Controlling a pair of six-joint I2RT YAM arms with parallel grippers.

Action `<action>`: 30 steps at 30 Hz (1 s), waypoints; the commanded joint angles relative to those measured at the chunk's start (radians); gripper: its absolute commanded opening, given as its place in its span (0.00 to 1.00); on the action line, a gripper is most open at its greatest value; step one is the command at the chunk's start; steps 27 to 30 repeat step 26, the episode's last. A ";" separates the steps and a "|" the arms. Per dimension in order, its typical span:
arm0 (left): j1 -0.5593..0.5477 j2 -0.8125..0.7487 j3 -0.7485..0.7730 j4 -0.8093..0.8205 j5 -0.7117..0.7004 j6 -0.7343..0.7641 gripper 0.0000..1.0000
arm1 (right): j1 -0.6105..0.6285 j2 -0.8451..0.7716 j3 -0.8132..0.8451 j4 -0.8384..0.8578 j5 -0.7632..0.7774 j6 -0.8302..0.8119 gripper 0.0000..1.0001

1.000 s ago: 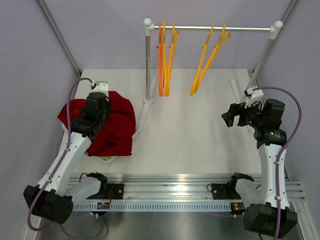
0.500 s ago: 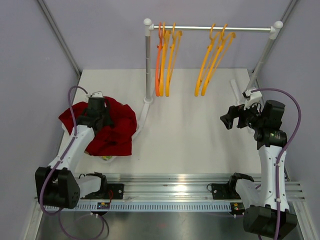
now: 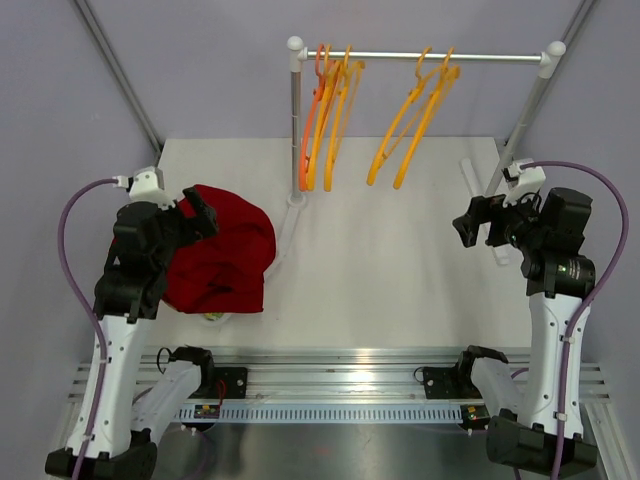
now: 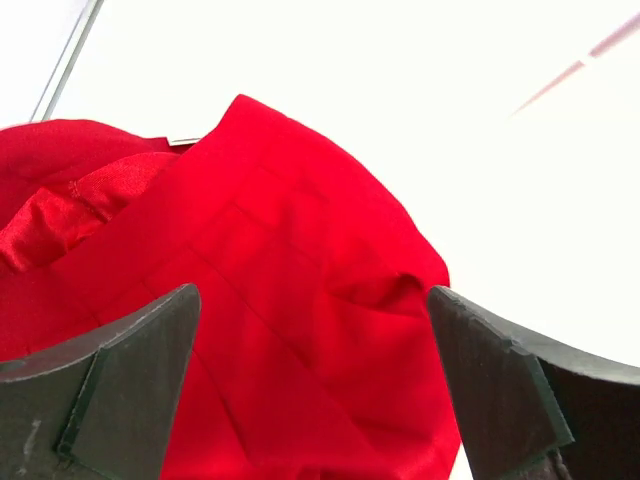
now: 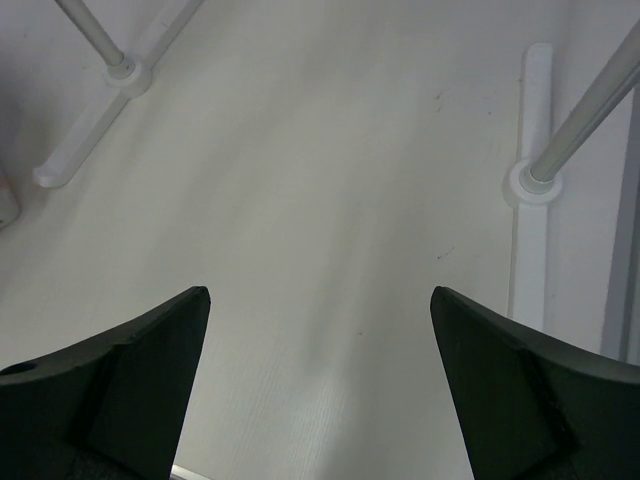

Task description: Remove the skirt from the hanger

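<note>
Red skirt point(image 3: 228, 262) lies crumpled on tabletop point(image 3: 400, 270), left of rack point(image 3: 500, 57), off hangers point(image 3: 330, 115). Soft, light, limp: pinch a raised fold. Left claw point(image 3: 198, 212) spread wide over it; right claw point(image 3: 468, 226) spread wide too, empty.

White table point(image 3: 400, 260) amid pale lilac walls point(image 3: 200, 60), soft even light.

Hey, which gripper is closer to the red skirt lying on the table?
Left. The left gripper hangs open directly over the left side of the red skirt. The right gripper, also open, is far across the table, beside the right rack post.
</note>
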 commanded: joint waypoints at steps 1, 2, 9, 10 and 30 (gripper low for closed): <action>0.004 -0.082 -0.002 0.030 0.121 0.052 0.99 | -0.005 0.014 0.073 -0.050 0.089 0.070 1.00; 0.004 -0.135 -0.013 0.042 0.153 0.060 0.99 | -0.005 0.011 0.082 -0.051 0.119 0.074 0.99; 0.004 -0.318 -0.071 0.061 0.236 0.113 0.99 | -0.005 -0.023 0.055 0.034 0.404 0.212 0.99; 0.004 -0.331 -0.074 0.055 0.222 0.117 0.99 | -0.005 -0.032 0.044 0.049 0.449 0.237 1.00; 0.004 -0.400 -0.082 0.001 0.199 0.129 0.99 | -0.005 -0.111 -0.005 0.115 0.544 0.298 1.00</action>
